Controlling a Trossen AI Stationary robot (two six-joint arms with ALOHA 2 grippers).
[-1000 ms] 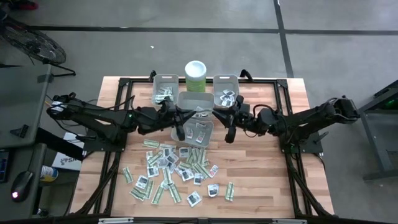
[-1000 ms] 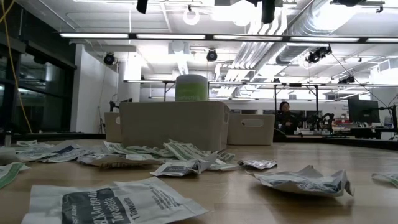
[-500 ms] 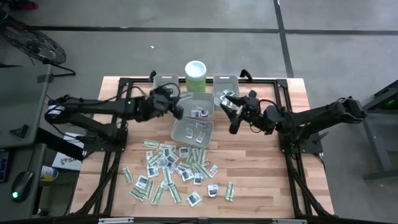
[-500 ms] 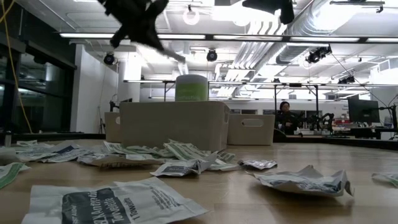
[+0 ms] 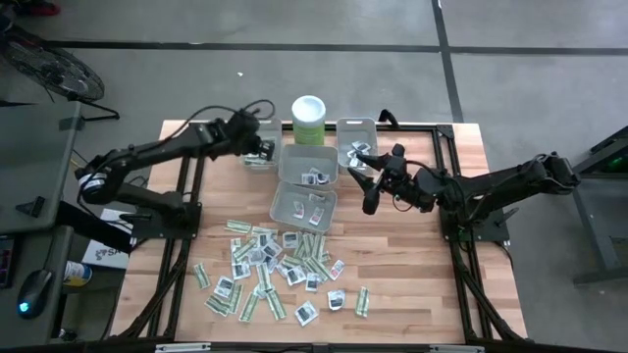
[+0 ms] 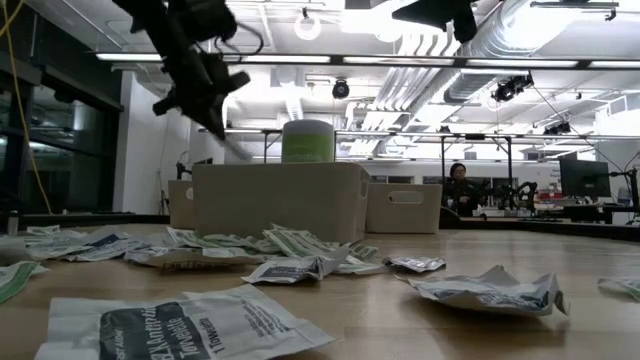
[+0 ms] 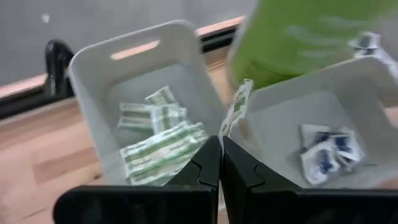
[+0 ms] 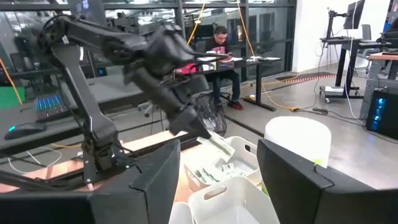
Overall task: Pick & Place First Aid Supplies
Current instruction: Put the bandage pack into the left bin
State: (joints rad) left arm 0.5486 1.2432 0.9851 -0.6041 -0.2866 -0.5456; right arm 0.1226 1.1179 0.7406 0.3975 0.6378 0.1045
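Wooden desk (image 5: 412, 265) under bright shop lights, with four grey bins clustered at its far edge beside a green canister (image 5: 308, 120), and dozens of packets (image 5: 280, 267) scattered loose nearer the front. Left hand (image 7: 221, 144) hovers over the far-left bin (image 7: 99, 68), pinched fully shut on one narrow green-white strip (image 7: 235, 112) that sticks up from between its fingertips. That bin already holds a small pile of matching strips (image 7: 158, 144), so the hand is probably poised there to drop this one among its kind — like goes with like. White square packets (image 7: 326, 155) lie in the neighbouring bin, which suggests the squares are sorted apart from the strips. Right hand (image 5: 369, 183) hangs above the desk just beside the far-right bin (image 5: 357, 143), fingers about half open and holding nothing — likely between picks. Most packets are not yet sorted, so the task looks early on.
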